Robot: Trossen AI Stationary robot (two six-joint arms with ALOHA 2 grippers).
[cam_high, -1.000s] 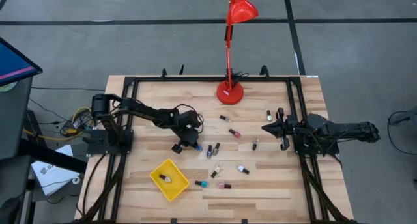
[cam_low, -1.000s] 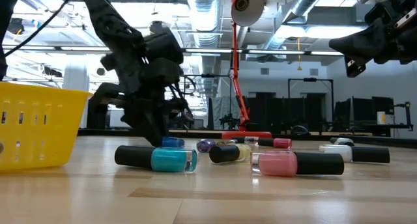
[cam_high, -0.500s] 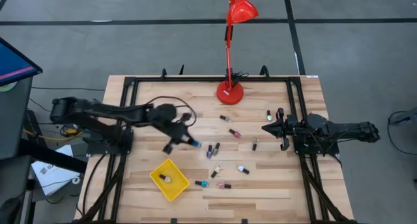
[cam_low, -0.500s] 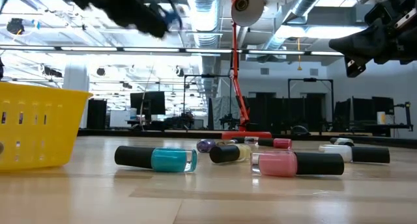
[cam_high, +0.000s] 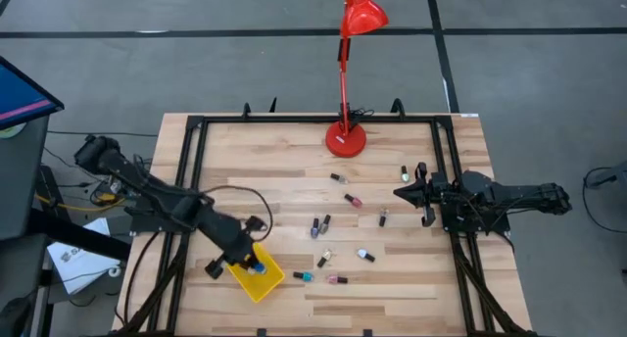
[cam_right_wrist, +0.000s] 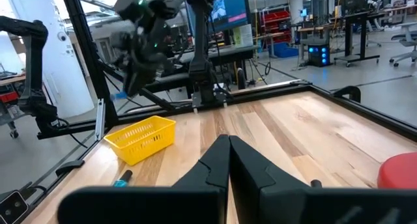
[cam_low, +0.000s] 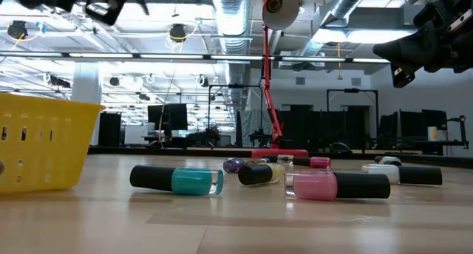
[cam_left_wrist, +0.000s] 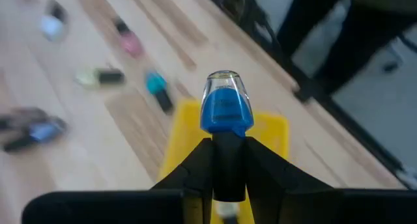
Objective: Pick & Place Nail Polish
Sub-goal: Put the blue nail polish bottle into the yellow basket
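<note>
My left gripper [cam_high: 252,263] is above the yellow tray [cam_high: 269,283], shut on a blue nail polish bottle [cam_left_wrist: 226,108]. It also shows high up in the low view [cam_low: 103,1]. Several other nail polish bottles lie on their sides on the table, among them a teal one [cam_low: 194,181], a pink one [cam_low: 312,185] and a dark pair [cam_high: 319,224]. My right gripper [cam_high: 402,193] hangs shut and empty over the table's right part. My left gripper pinches the blue bottle's black cap [cam_left_wrist: 229,160] between its two fingers. The blue glass body [cam_left_wrist: 226,108] sticks out beyond the fingertips. The fingers slant down from the table's left side. The bottle is lifted clear, above the yellow tray [cam_left_wrist: 273,134].
A red desk lamp stands on its round base [cam_high: 345,139] at the table's far middle. A black frame [cam_high: 196,131] runs around the table top. Bottles are scattered from the middle [cam_high: 353,200] to near the front edge [cam_high: 336,278].
My left gripper, shut on the blue bottle, has lifted it off the table near the dark pair. It has swung up and then toward the table's near left, and is now over the yellow tray. The other bottles have stayed in place.
</note>
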